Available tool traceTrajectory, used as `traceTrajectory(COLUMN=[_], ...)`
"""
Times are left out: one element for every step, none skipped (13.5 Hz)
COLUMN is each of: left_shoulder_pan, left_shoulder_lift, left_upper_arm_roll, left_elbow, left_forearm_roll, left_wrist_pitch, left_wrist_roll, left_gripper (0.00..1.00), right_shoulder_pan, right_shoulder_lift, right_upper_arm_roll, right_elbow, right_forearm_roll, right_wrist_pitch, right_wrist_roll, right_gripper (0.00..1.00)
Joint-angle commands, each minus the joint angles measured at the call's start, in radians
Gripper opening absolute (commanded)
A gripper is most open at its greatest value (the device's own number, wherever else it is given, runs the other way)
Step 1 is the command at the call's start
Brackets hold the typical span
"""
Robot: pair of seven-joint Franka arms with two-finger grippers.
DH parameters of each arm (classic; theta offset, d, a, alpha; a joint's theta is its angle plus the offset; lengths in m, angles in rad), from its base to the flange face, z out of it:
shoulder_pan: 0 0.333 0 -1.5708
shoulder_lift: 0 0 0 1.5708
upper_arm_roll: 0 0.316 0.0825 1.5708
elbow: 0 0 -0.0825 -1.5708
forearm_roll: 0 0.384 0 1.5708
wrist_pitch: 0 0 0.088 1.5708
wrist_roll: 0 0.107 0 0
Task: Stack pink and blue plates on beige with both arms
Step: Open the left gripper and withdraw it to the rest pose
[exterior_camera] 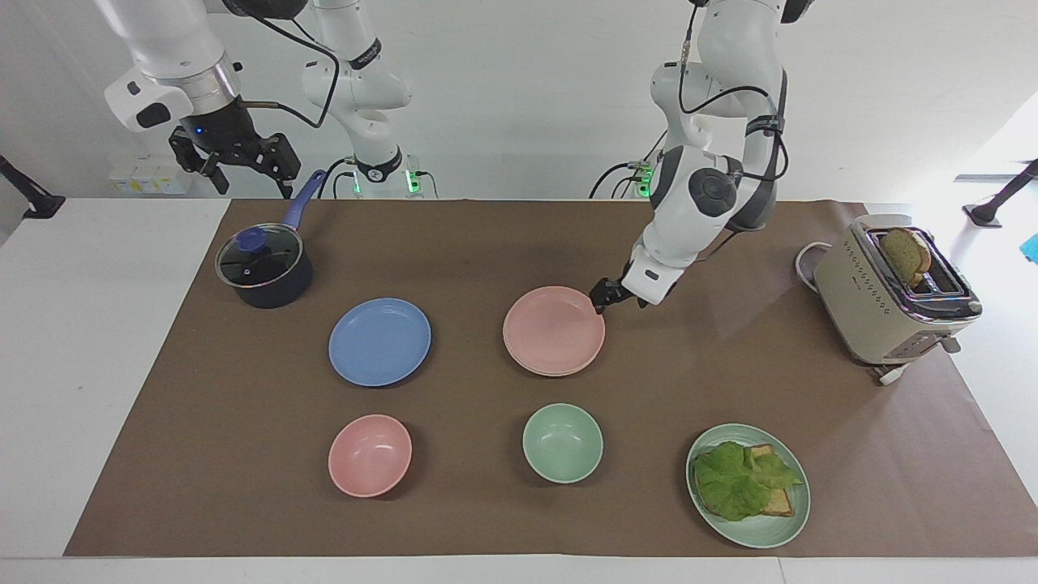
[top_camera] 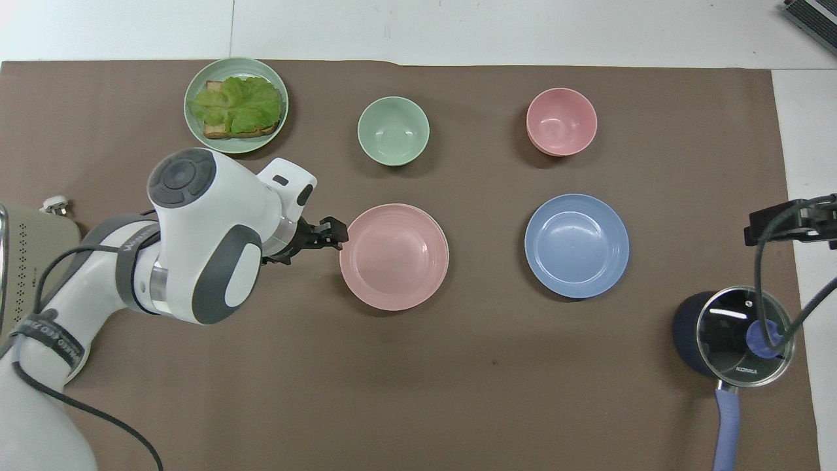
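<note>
- One plate of the two is stacked: your pink plate (exterior_camera: 554, 329) sits squarely on the beige plate (exterior_camera: 542, 369), of which only a thin rim shows beneath it, near the middle of the counter (exterior_camera: 519, 243).
- Your left gripper (exterior_camera: 603, 295) hovers just beside the pink plate's rim, on the side toward the left arm's end of the counter, its jaws apart and holding nothing. I judge the first placement done.
- Your blue plate (exterior_camera: 379, 341) lies flat and empty beside the stack, toward the right arm's end, apart from it.
- Your right gripper (exterior_camera: 235, 166) waits high over the corner by the saucepan (exterior_camera: 265, 268), jaws spread wide, empty.
- Next, I judge, you bring the right arm down to the blue plate's rim, pinch it, lift it clear and set it centred on the pink one; clear the left arm first so the two do not meet over the stack.
- Containers: the lidded saucepan's contents cannot be told; the pink bowl (exterior_camera: 370, 455) and mint-green bowl (exterior_camera: 563, 443) along the edge farthest from the robots are empty.
- The mint-green plate (exterior_camera: 778, 523) carries lettuce on toast, and the toaster (exterior_camera: 888, 292) holds a bread slice.
</note>
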Motion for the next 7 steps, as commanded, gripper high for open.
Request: traceTrajectory(left_shoulder_pan=[0.104,0.149,0.195,0.236,0.270,0.290,0.308], left_shoulder_lift=[-0.051,-0.068,-0.071,-0.071,-0.071,-0.071,-0.073], left_upper_arm_roll=[0.000,0.000,0.002,0.002,0.002,0.002,0.003], left_elbow=[0.078,0.127,0.185,0.242,0.294,0.337,0.369], left_forearm_roll=[0.102,0.122,0.124,0.127,0.149,0.164,0.179], left_wrist_pitch=[-0.157,-0.235,-0.310,-0.375,-0.432,-0.469,-0.503], left_wrist_roll=[0.043,0.127,0.208,0.250,0.304,0.364,0.414], left_gripper=[1.00,1.00,1.00,1.00,1.00,1.00,1.00], right_shoulder_pan=[-0.011,-0.011,-0.011,-0.009,-0.009,-0.009,-0.009], right_shoulder_lift=[-0.021,-0.021,-0.021,-0.021,-0.021,-0.021,-0.021], right_upper_arm_roll=[-0.003,-0.003,-0.003,-0.003,-0.003,-0.003,-0.003], right_elbow=[-0.028,-0.028,-0.028,-0.028,-0.028,-0.026,-0.026], right_forearm_roll=[0.024,0.024,0.022,0.022,0.022,0.024,0.022], right_wrist_pitch=[0.019,0.019,0.019,0.019,0.019,0.021,0.021], right_wrist_roll=[-0.028,-0.024,-0.021,-0.017,-0.017,-0.017,-0.017], right_gripper=[1.00,1.00,1.00,1.00,1.00,1.00,1.00])
